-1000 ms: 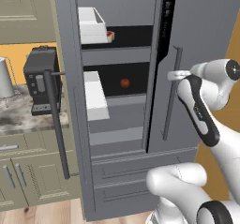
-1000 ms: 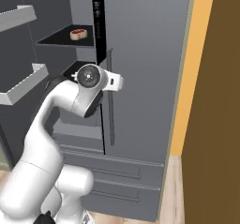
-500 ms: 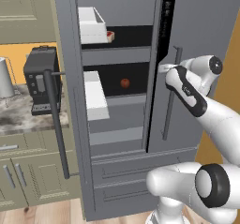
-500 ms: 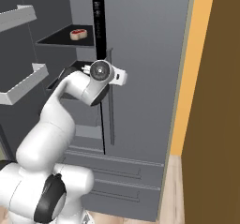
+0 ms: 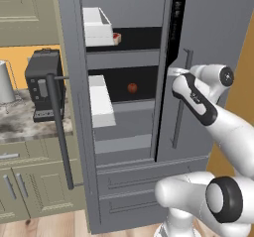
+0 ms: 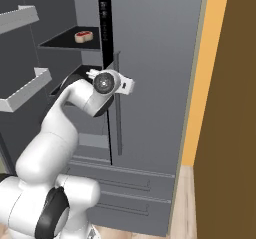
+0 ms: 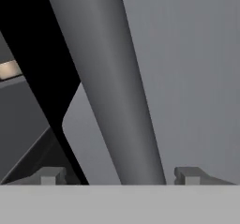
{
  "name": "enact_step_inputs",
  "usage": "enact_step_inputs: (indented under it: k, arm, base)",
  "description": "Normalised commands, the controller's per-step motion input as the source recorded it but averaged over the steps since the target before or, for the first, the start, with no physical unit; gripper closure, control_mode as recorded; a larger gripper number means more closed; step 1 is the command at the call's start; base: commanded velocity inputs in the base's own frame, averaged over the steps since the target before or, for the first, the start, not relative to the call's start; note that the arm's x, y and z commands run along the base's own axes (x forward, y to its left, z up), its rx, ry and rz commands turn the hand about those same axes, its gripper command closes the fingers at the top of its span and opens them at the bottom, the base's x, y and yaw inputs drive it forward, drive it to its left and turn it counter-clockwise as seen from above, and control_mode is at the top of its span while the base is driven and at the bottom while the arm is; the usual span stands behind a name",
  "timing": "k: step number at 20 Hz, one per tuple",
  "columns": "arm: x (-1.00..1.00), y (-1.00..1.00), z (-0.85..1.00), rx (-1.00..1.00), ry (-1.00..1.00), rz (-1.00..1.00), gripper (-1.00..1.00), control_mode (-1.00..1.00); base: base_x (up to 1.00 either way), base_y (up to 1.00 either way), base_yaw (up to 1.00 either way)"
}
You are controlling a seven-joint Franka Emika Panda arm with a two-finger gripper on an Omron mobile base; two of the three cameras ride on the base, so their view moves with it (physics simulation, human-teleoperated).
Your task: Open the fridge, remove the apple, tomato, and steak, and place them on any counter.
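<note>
Gripper [image 7: 117, 175] at thin vertical bar handle [image 7: 110, 87] of tall dark grey fridge [image 5: 208, 28] right door, fingertips [image 7: 49, 175] spread wide either side of bar, no contact visible. Left door swung open. Small flat red steak with pale fat rim [image 6: 84, 35] on upper black shelf, near front edge. Dark red-brown ball [image 5: 132, 88] on shelf below. Speckled stone counter [image 5: 20, 124] left of fridge, carrying black coffee machine [image 5: 43, 85].

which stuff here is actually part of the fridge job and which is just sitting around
Part of the job:
- fridge, left door open
- steak on its upper shelf
- red-brown ball on the shelf below
- counter
- gripper, either side of the right door's handle

Just sitting around:
- black coffee machine
- beige cabinets
</note>
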Motion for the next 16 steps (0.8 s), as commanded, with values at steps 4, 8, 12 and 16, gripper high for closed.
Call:
enact_step_inputs:
  k: [4, 8, 12, 16]
  arm:
    - [0.00, 0.00, 0.00, 0.00, 0.00, 0.00, 1.00, -1.00]
    - [0.00, 0.00, 0.00, 0.00, 0.00, 0.00, 1.00, -1.00]
    - [-0.75, -0.35, -0.11, 0.00, 0.02, -0.05, 1.00, -1.00]
    - [-1.00, -0.78, -0.32, 0.00, 0.03, -0.10, 1.00, -1.00]
  base:
    - [0.00, 0.00, 0.00]
    - [0.00, 0.00, 0.00]
    - [0.00, 0.00, 0.00]
    - [0.00, 0.00, 0.00]
